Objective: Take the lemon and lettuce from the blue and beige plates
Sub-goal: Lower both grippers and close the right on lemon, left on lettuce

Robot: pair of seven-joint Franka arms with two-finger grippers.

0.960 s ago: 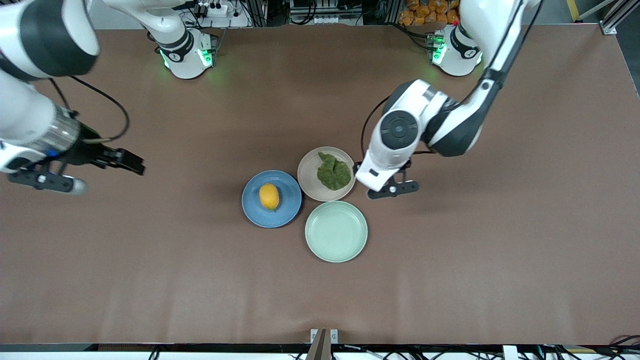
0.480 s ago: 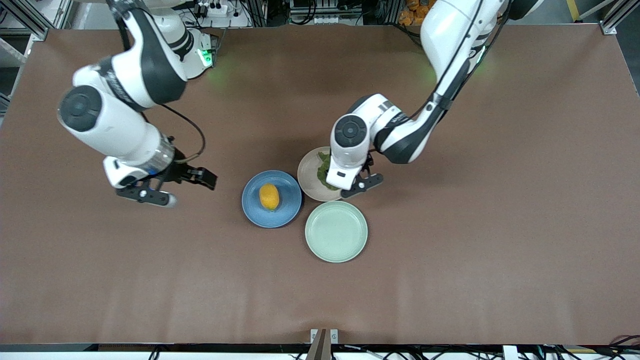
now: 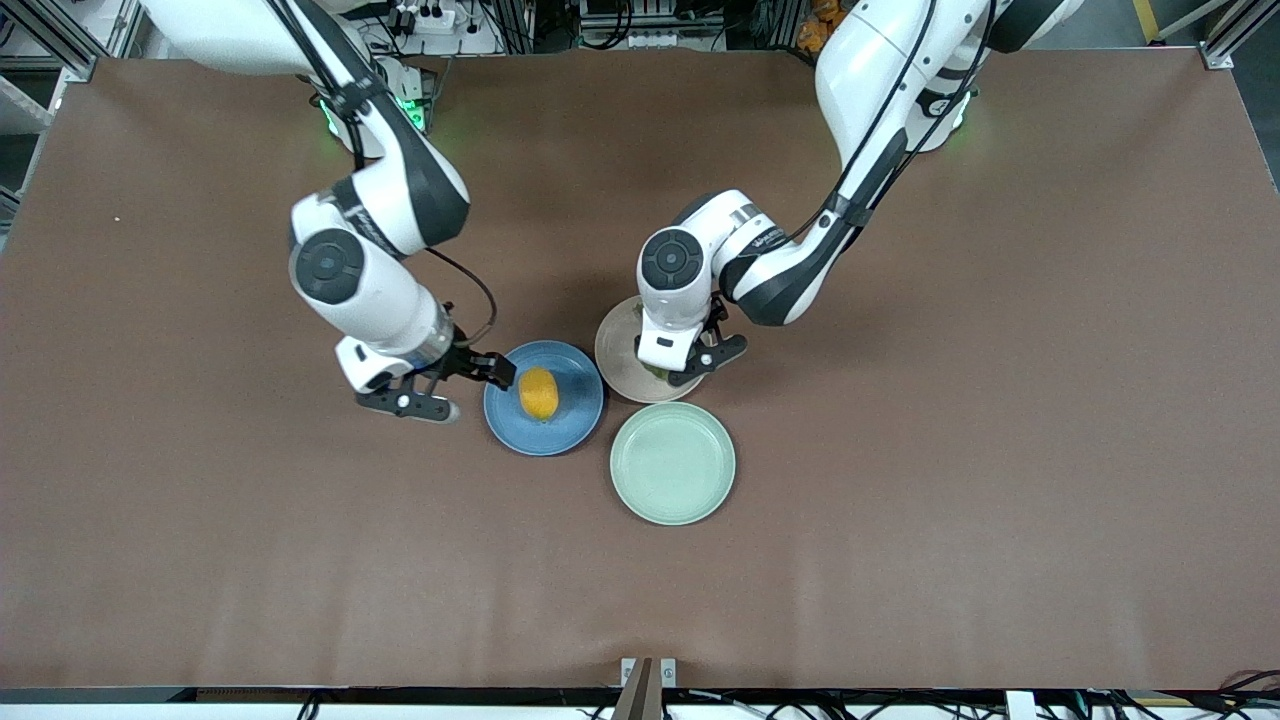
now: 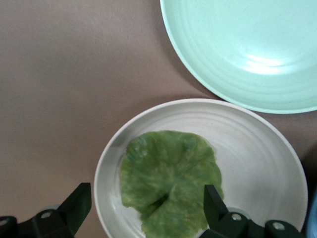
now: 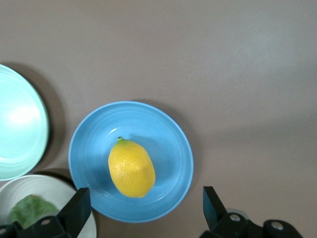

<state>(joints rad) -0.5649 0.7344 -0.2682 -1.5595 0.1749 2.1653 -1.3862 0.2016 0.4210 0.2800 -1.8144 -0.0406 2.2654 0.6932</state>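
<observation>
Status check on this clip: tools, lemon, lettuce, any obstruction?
Left tool open over lettuce on beige plate. Right tool open beside blue plate, lemon untouched. Nothing blocking.

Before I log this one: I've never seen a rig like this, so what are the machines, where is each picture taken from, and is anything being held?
Two white robot arms stand at a brown table, each ending in a two-finger gripper. The wide picture looks down from a high camera facing them; the other two come from cameras on the arms' wrists, looking down past the fingers.

Three plates sit close together: a blue plate with a lemon on it, a beige plate with a lettuce leaf, and a mint plate with nothing on it, nearest the front camera.

The left gripper hangs open over the lettuce. The right gripper is open at the blue plate's rim, on the side toward its own arm's end of the table, with the lemon just ahead of it. Nothing is held.
</observation>
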